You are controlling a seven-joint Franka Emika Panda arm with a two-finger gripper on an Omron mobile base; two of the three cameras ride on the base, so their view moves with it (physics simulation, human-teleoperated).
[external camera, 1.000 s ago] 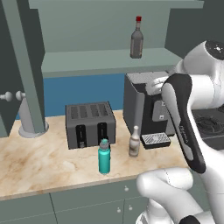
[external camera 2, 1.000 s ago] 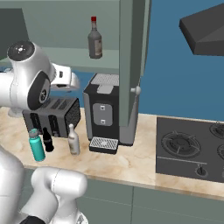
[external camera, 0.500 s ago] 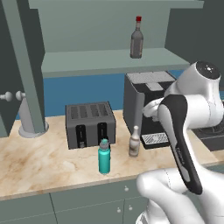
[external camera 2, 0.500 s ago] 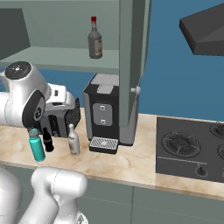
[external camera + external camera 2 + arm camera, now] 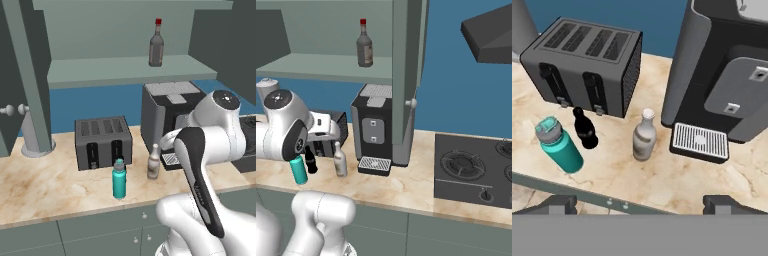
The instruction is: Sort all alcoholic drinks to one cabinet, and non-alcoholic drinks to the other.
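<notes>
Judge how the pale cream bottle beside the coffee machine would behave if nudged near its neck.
The pale cream bottle stands upright, tall over a small base, so it would probably tip rather than slide. Its round body would likely roll once down. It looks rigid and smooth, perhaps slippery.

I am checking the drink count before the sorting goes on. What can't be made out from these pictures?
- Small black bottle: in the left base view it stands hidden behind the teal flask.
- Teal flask: in the right base view the arm covers its top.
- Toaster: mostly behind the arm in the right base view.
- Labels on the red-capped bottle: too small to read.
</notes>
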